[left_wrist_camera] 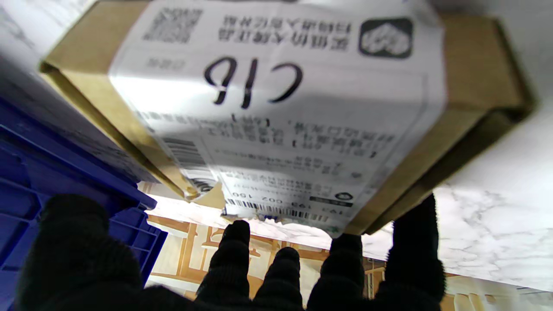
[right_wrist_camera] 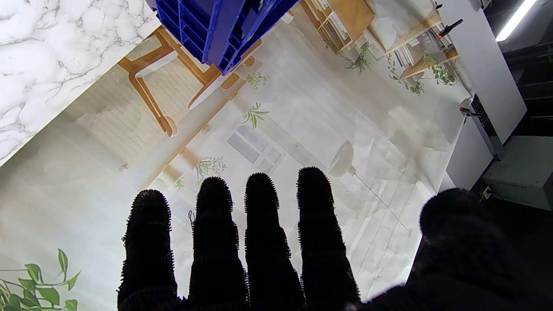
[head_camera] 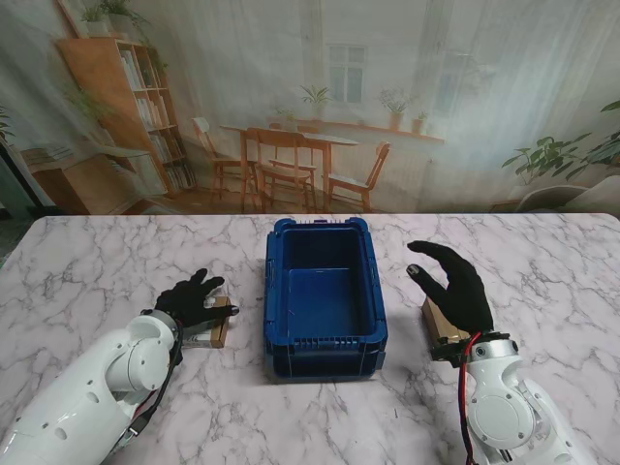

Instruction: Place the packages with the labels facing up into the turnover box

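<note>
The left hand's fingers [left_wrist_camera: 235, 259], in black knit gloves, are spread apart over a cardboard package [left_wrist_camera: 276, 108], their tips reaching its far edge, though whether they press on it or only hover close I cannot tell. The left hand [head_camera: 192, 298] lies palm down on that package [head_camera: 218, 325], which sits flat on the marble table [head_camera: 87, 281] just left of the blue turnover box [head_camera: 325, 295]. In the left wrist view the package's white shipping label [left_wrist_camera: 281, 99] faces up toward the camera, with "C16" handwritten in dark marker, a code square, a dark logo patch and barcodes (one edge of the label is torn). The right hand's fingers [right_wrist_camera: 263, 242] are straight, side by side, with the thumb [right_wrist_camera: 466, 242] held apart; they hold nothing. The right hand [head_camera: 453, 283] is raised off the table to the right of the box, palm turned toward it, and a second brown package [head_camera: 438, 325] lies on the table partly hidden behind that hand, near the box's right wall; its label cannot be made out. The turnover box stands at the middle of the table between the two arms, nothing inside. Behind the table hangs a printed backdrop [head_camera: 320, 97] of a room with chairs, shelves and plants.
</note>
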